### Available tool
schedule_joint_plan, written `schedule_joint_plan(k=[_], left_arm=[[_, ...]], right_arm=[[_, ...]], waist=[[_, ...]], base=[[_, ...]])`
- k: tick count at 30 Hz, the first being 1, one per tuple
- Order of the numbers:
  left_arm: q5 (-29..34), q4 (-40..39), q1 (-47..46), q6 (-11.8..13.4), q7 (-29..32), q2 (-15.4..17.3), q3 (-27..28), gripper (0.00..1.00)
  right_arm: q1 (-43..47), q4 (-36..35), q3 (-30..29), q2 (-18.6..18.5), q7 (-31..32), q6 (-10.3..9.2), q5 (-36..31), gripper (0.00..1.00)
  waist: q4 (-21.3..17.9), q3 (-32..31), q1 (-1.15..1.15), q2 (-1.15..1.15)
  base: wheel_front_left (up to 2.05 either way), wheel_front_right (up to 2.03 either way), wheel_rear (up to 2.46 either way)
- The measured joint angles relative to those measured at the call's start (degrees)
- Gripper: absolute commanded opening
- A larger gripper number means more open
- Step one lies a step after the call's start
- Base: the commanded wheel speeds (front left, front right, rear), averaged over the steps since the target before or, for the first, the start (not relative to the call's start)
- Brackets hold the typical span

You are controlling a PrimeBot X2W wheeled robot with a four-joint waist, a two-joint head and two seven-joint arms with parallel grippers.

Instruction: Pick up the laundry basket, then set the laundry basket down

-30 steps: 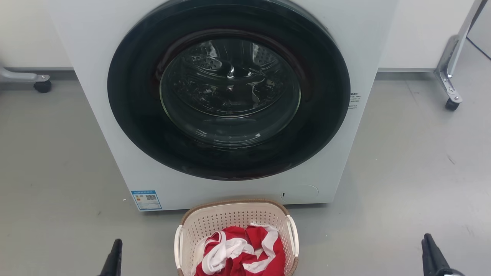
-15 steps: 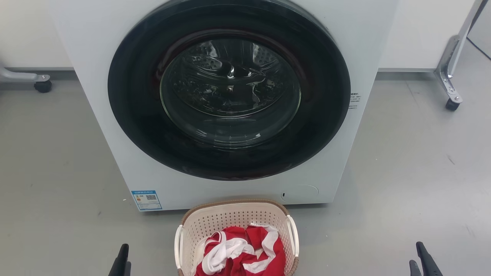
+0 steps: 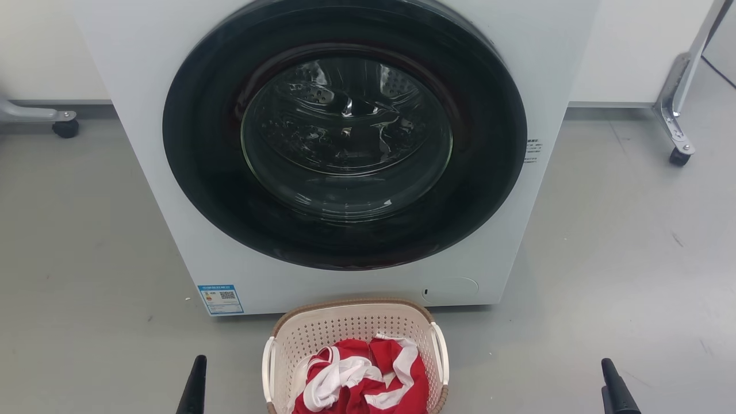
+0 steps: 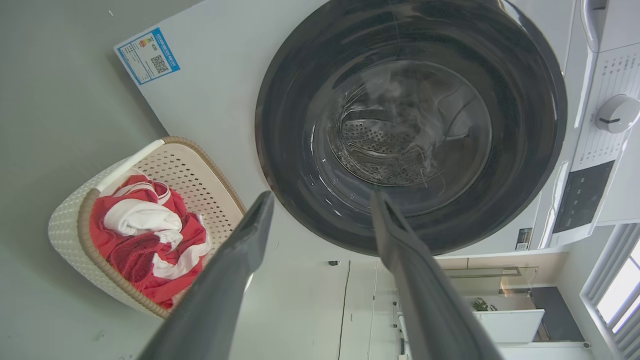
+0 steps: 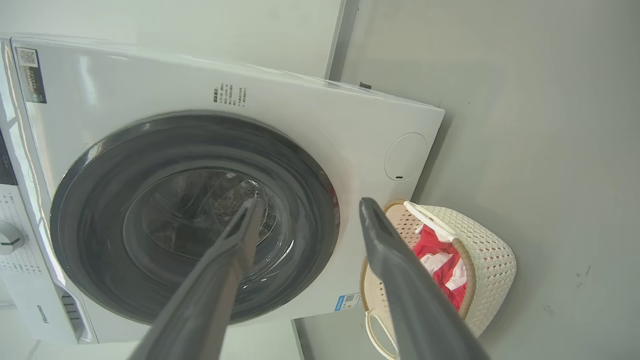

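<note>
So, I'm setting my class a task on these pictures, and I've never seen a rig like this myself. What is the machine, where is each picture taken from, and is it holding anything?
It is a wheeled robot with two arms, each ending in a gripper with two long dark fingers. One picture comes from a camera on its head, looking down at a washing machine on a grey floor. In front of it on the floor stands the laundry basket, with red and white clothes inside. The other two pictures come from cameras on the wrists, looking along the fingers, so the room appears tilted in them. The left gripper and the right gripper are both open and hold nothing. Neither touches the basket.
</note>
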Motion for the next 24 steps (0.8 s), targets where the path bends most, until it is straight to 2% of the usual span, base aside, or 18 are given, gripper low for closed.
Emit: schedule_joint_plan(k=[24], left_arm=[[21.83,-2.83,0.86,3.52,-4.98,1.75,-5.49,1.00]], right_arm=[[-0.07,-1.75,7.42,-0.92,-4.89,-3.24,-20.45,1.00]], waist=[[0.13,0.12,0.00,0.00]], base=[[0.00,0.00,0.00]])
